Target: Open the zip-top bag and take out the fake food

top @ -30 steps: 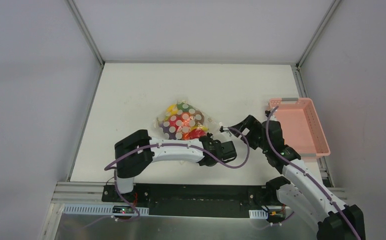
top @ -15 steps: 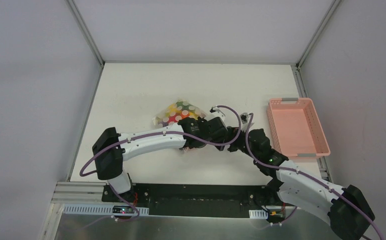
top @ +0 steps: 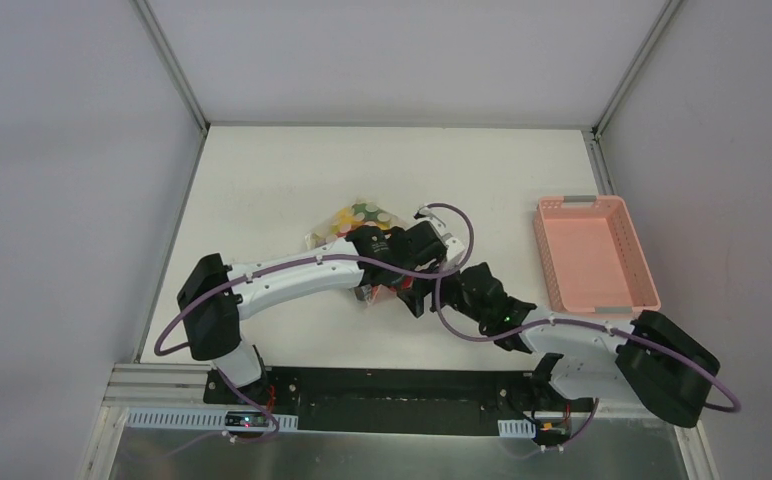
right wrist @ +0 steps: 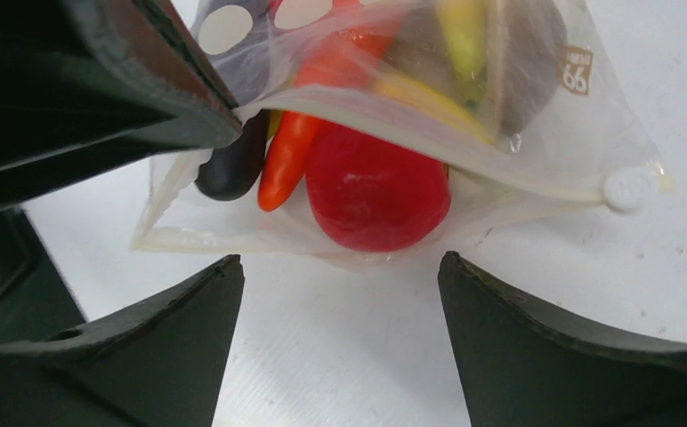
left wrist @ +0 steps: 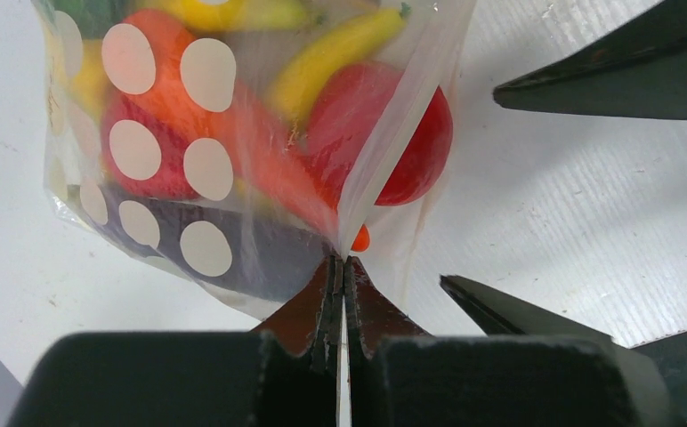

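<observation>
The dotted clear zip-top bag (top: 347,220) lies mid-table, half hidden under my left arm. My left gripper (top: 390,284) is shut on the bag's upper lip (left wrist: 341,260). The bag's mouth gapes in the right wrist view (right wrist: 536,116). Inside it are fake food pieces: a red apple (right wrist: 375,191) at the mouth, an orange-red pepper (right wrist: 291,156), a dark eggplant (right wrist: 233,169) and a banana (left wrist: 331,58). My right gripper (right wrist: 340,262) is open and empty. It sits just in front of the mouth (top: 425,297), a little short of the apple, touching nothing.
A pink slotted basket (top: 592,255) stands empty at the right. The bag's white zip slider (right wrist: 626,189) sits at the far right end of the mouth. Both arms cross close together at the table's middle front.
My right arm swung left from beside the basket to the bag's mouth. My left arm reached over the bag and now holds its lip.
</observation>
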